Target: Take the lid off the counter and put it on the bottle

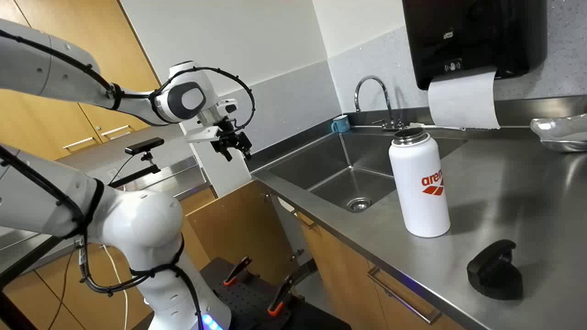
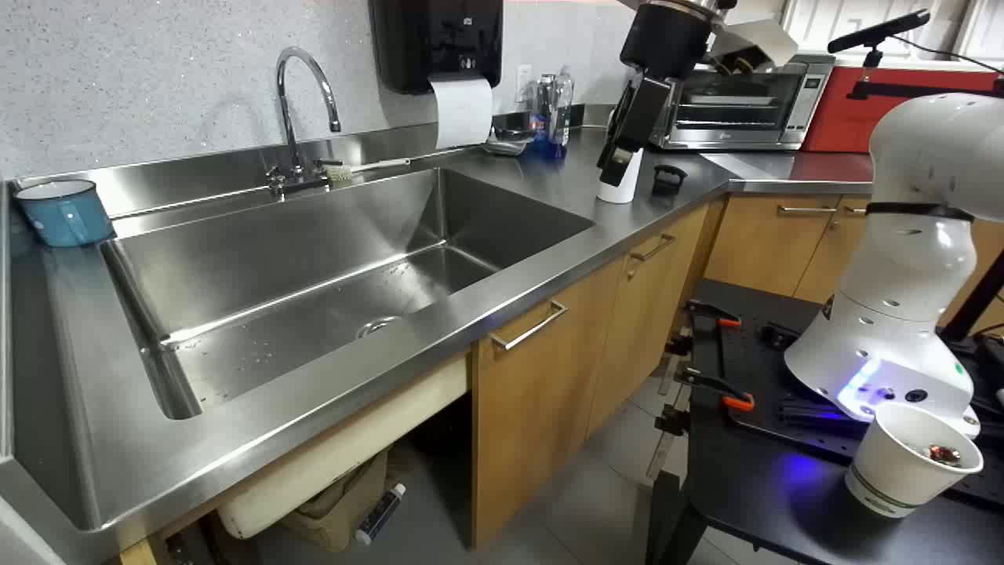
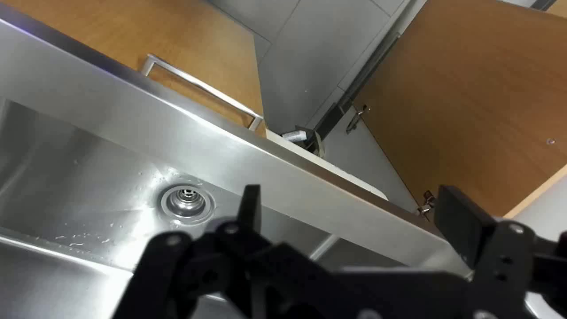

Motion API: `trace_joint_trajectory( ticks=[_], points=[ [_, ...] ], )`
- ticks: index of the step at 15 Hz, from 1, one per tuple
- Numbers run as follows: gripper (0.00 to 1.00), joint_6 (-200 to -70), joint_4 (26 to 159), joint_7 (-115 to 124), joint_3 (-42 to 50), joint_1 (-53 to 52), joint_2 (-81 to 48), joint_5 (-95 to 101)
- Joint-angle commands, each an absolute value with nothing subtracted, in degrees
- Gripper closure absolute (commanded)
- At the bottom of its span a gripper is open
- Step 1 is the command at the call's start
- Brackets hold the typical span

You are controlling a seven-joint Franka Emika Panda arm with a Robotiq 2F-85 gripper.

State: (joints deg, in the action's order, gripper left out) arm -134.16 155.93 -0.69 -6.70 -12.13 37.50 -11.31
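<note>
The lid (image 1: 495, 274), black with a loop handle, lies on the steel counter (image 1: 545, 201) near the front edge; it also shows in an exterior view (image 2: 668, 179). The white bottle (image 1: 418, 188) with a red logo stands upright beside it, its mouth uncovered. In an exterior view the gripper partly hides the bottle (image 2: 625, 190). My gripper (image 1: 238, 155) hangs high near the sink's end, away from both; it also shows in an exterior view (image 2: 615, 161). In the wrist view the jaws (image 3: 350, 195) are wide apart with nothing between them. Lid and bottle are out of the wrist view.
The sink (image 1: 353, 183) lies beside the bottle, with a faucet (image 1: 385, 103) behind. A blue mug (image 1: 340, 123) stands at the sink's corner. A black dispenser (image 1: 472, 36) hangs above the counter. A cabinet door (image 1: 243, 224) stands open below. A clear container (image 1: 562, 133) sits at the back.
</note>
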Motion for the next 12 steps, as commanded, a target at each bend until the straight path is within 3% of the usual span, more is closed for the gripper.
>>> trace_joint_trajectory(
  ticks=[1, 12],
  points=[
    [0.00, -133.98, 155.81, -0.51, -6.47, -12.36, 37.51, -11.06],
    [0.00, -132.82, 157.02, 1.20, -4.87, -7.40, 39.77, -8.05]
  ],
)
